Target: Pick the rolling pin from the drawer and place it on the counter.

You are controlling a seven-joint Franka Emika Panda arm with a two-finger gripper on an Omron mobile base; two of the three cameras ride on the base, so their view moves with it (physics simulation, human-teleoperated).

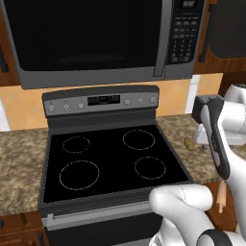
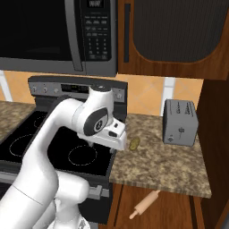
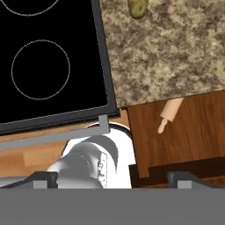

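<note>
A rendered kitchen: a black stove top (image 1: 113,161) with ring marks sits under a microwave (image 1: 96,38), and to its right runs the speckled granite table (image 2: 165,165), carrying a toaster (image 2: 180,121) at the back and a small yellow-green lump (image 2: 134,143) near the stove's edge. Below the table's front edge the reddish-brown drawer (image 3: 184,132) stands pulled open, and the rolling pin (image 2: 144,205) lies on its floor at a slant, one end tucked toward the table's overhang and the narrow handle pointing outward, apart from the drawer walls. The gripper (image 3: 112,178) hangs above the stove's right front corner, well above the drawer, looking straight down; its fingers (image 3: 178,177) stand far apart, holding nothing. The step in hand, as I judge it, is the approach to the pin. To do it well, the hand should shift right until it is centred over the thick middle of the rod, then turn so the fingers close across the rod rather than along it. It should descend clear of the table's edge and grip the barrel, not the thin handle, since a round rod may roll away from an off-centre pinch.
</note>
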